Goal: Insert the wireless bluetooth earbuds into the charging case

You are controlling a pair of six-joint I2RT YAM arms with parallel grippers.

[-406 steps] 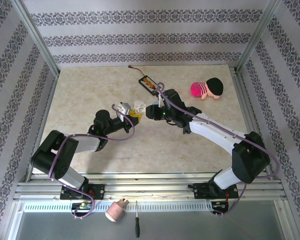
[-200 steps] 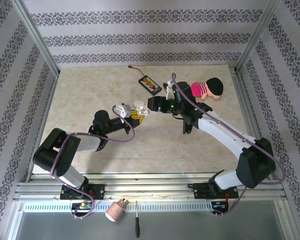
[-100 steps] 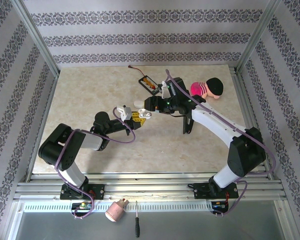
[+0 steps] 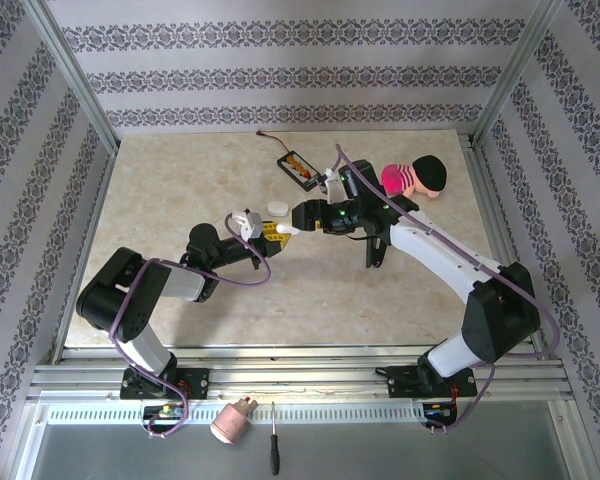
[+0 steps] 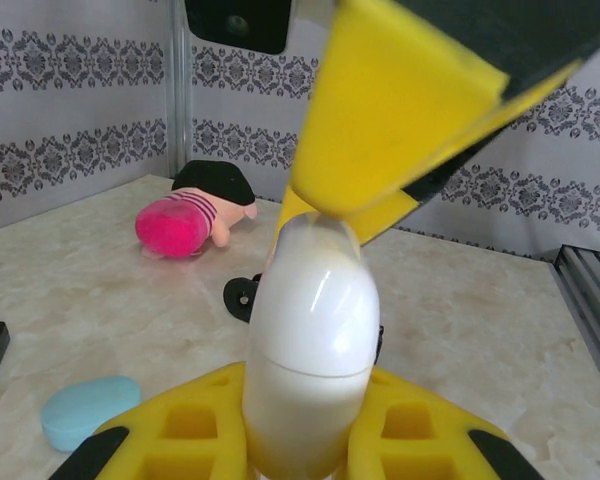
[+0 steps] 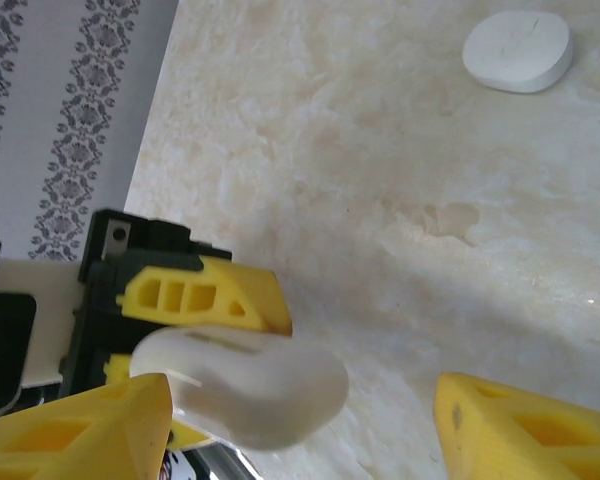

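Near the front, the left gripper (image 4: pixel 268 231) squeezes the white case (image 5: pixel 315 350). The right gripper (image 4: pixel 298 221) has come back close to it, fingers (image 6: pixel 80 430) wide apart. So it may open the case next; where the earbuds are I cannot tell. Farther off, a spare case (image 6: pixel 516 50), a blue case (image 5: pixel 88 410) and a toy (image 4: pixel 415 178) lie on the pale table (image 4: pixel 180 190), patterned walls (image 4: pixel 280 75) behind.

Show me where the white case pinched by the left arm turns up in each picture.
Top view: the white case is near the picture's centre.
Left wrist: the case stands upright in the middle, close up.
Right wrist: the case lies sideways at the lower left.
Shared landmark: the yellow left fingers clamped on it.
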